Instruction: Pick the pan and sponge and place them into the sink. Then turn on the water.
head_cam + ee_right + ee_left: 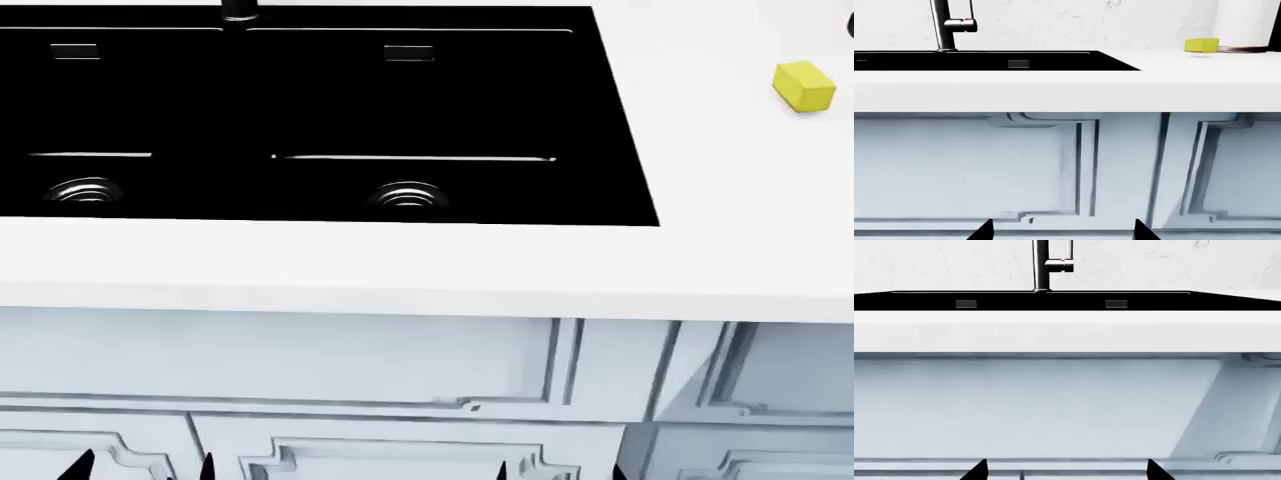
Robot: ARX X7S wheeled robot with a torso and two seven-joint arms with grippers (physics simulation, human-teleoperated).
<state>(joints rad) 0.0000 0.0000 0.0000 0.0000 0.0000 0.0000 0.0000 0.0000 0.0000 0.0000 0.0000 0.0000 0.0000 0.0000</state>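
Sponge: a small bright yellow block (805, 85), lying on the white tabletop (400, 260) to the right of the sink.
Sink: black, two basins (307, 110) with a dividing ridge, a steel drain ring (406, 195) in each.
White cylinder: on a thin dark rim (1244, 49) just right of the sponge.
Faucet: a dark column (1041, 265) behind the sink; dry.
Room: marbled white wall (1087, 20); panelled cabinet fronts (334, 360) below.
Left gripper: (1066, 471) open, empty.
Right gripper: (1062, 231) open, empty.
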